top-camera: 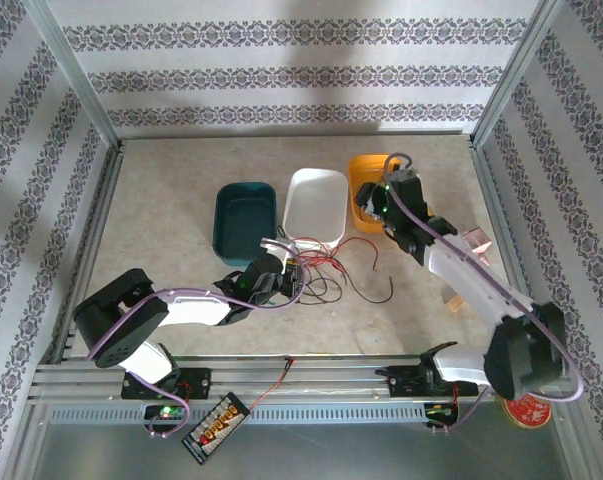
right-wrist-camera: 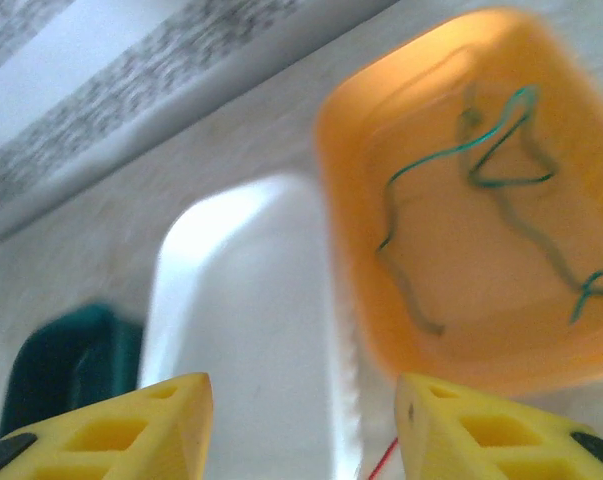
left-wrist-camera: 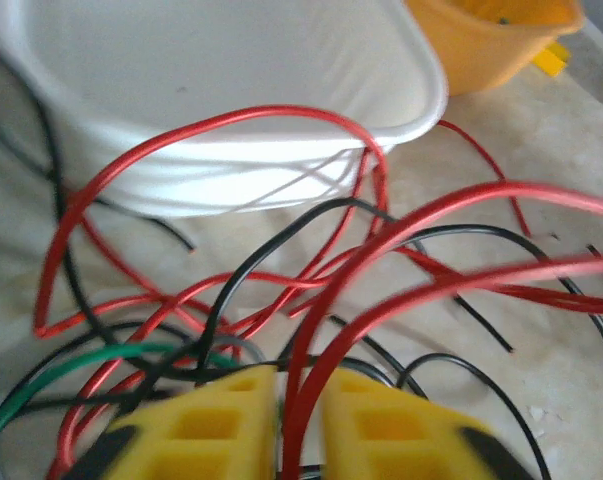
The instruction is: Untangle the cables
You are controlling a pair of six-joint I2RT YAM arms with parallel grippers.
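Seemingly midway through a sort by colour. On the tabletop [top-camera: 181, 170], just in front of the white tray [top-camera: 316, 200]: the cables [top-camera: 336, 268], a loose knot of red and black loops with one green strand at its near-left edge. Behind the knot, lined up side by side, probably as one bin per colour: teal tray [top-camera: 246, 215], white tray, orange tray [top-camera: 363, 178]. Already parted from the rest and lying slack on the orange tray's floor: a green cable [right-wrist-camera: 481, 150], with a duller olive strand beside it. Reaches in low from the left with the left gripper [left-wrist-camera: 299, 430], forearm stretched almost flat above the tabletop, wrist tilted downward, nose buried in the near side of the knot. Shows jaws only narrowly parted, with a red cable [left-wrist-camera: 316, 380] running up through the slot and arcing away to the right; impossible to tell pinched from merely threaded. Looks placed that way to single out one red strand and draw it clear of the black loops crossing it. Hangs the right gripper [right-wrist-camera: 301, 420] high over the seam between white and orange trays, jaws half open, nothing between them. Carries that arm up from its base at the right, elbow raised, wrist bent forward and down toward the trays, well clear of the knot, most likely to keep from snagging loose ends during the left side's work.
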